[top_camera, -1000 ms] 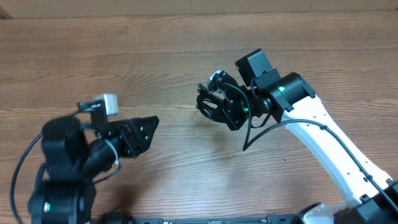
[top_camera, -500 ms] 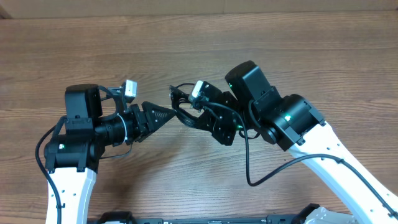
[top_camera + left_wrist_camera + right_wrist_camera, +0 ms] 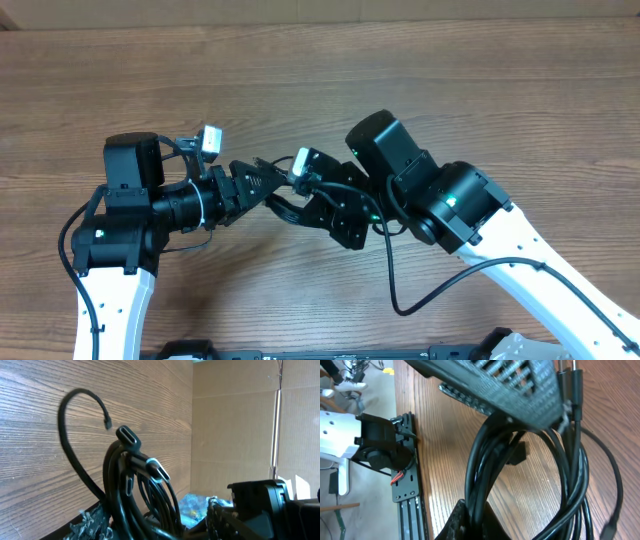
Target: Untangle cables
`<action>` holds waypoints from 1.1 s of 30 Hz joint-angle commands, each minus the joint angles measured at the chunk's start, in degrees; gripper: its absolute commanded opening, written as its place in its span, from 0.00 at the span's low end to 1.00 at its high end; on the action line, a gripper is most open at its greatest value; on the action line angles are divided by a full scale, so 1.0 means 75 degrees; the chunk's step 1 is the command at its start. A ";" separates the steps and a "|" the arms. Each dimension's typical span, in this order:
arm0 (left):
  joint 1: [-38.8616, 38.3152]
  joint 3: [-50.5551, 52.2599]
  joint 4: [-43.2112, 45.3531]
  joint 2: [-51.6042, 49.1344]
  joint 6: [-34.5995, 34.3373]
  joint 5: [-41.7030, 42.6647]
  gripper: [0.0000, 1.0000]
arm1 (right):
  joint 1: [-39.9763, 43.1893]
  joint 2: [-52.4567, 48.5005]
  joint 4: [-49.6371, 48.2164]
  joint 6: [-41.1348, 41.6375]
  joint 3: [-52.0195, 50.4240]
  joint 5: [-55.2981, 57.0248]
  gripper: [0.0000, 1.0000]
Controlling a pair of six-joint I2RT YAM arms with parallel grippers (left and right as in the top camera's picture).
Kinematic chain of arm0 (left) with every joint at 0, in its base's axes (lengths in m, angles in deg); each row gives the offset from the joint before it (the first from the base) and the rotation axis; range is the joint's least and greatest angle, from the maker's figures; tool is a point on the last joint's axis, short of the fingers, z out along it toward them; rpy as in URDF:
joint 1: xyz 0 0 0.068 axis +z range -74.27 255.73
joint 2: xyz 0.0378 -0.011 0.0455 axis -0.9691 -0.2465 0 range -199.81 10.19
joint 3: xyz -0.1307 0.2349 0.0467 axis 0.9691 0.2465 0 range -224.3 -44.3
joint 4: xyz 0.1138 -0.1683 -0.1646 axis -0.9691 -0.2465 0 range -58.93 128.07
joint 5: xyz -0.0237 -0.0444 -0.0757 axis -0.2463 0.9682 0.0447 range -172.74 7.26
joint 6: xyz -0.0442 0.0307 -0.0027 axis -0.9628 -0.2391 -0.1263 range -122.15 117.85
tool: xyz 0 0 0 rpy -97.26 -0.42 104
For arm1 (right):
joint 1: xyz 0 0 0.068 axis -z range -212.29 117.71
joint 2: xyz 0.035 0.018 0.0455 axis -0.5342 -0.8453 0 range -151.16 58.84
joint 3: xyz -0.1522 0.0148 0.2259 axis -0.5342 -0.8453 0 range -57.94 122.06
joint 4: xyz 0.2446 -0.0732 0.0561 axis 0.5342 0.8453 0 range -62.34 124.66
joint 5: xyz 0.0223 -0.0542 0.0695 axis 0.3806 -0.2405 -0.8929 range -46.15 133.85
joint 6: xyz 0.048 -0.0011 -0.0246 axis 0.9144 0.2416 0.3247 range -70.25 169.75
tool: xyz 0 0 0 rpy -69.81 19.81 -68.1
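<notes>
Right now your right gripper (image 3: 305,195) pinches the black cable bundle (image 3: 288,205) above the wooden table's (image 3: 420,80) middle, while your left gripper (image 3: 262,180) touches it, fingers' spread unclear.

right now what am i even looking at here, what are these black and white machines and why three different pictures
These are two robot arms at a wooden table, each ending in a two-finger gripper. Their job is to untangle cables. The top picture looks down from a fixed camera above. The other two come from small cameras on each wrist, so they show close-ups.

In the overhead view, the left gripper and right gripper meet in the middle at a bundle of black cables. The left wrist view shows the looped cables with their plugs sticking up. The right wrist view shows the same loops against the other gripper. The right gripper is clamping the bundle.
</notes>
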 commanded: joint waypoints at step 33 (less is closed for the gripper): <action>0.0026 -0.0125 -0.0256 0.0017 0.0163 -0.0656 0.21 | -0.0041 0.1172 -0.2908 0.2355 0.0221 0.1233 0.04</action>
